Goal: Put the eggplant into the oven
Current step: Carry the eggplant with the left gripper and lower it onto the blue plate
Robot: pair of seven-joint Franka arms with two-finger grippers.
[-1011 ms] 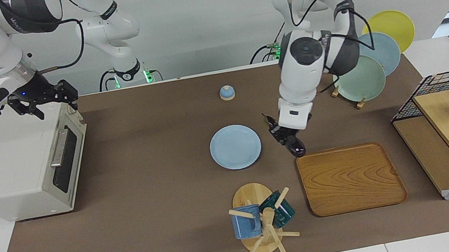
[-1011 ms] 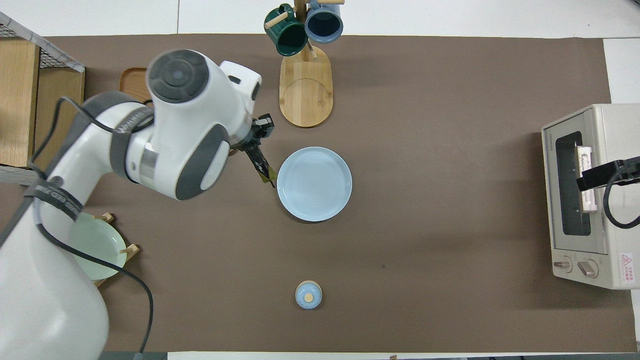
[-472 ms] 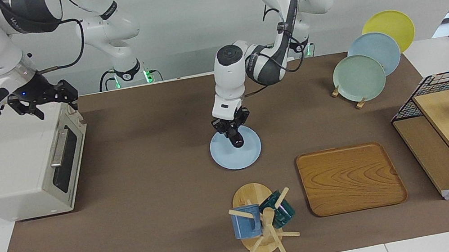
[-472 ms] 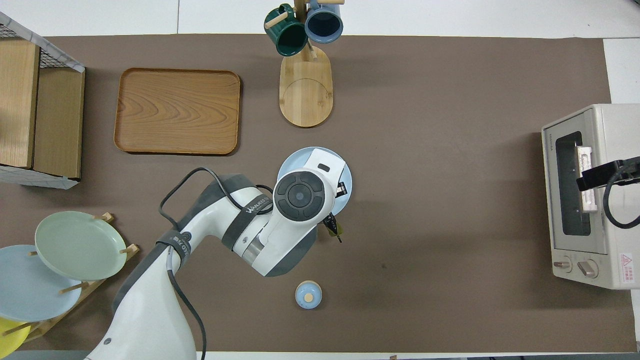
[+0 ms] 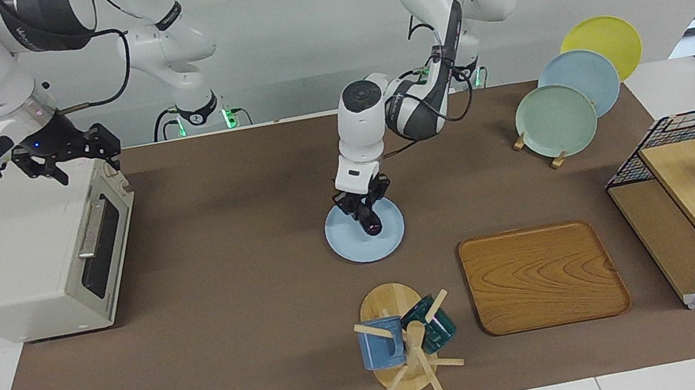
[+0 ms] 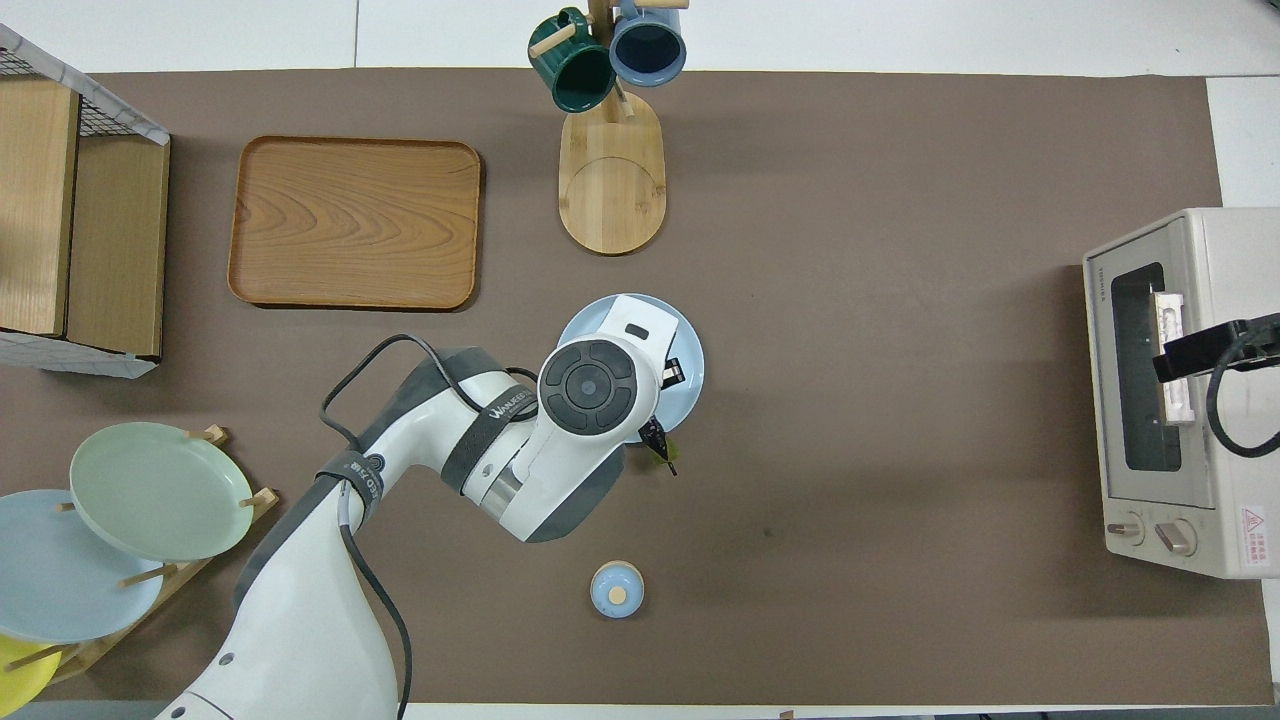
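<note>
The left claw is down over the light blue plate in the middle of the bench, its fingers closed around the eggplant. The eggplant hangs in that grip with its dark rounded end pointing away from the robots; whether it touches the plate cannot be told. In the overhead view the arm's wrist hides most of it, and only the green stem tip shows past the plate's rim, on the side toward the robots.

The oven stands at the right arm's end of the bench, its dark glass door shut and its silver handle facing the middle of the bench. The right claw waits over the oven's top, above the middle of its door side; its fingers look spread apart, with nothing between them.

A wooden tray lies toward the left arm's end of the bench, farther from the robots than the plate. A mug tree with a blue and a green mug stands near the bench edge farthest from the robots.
</note>
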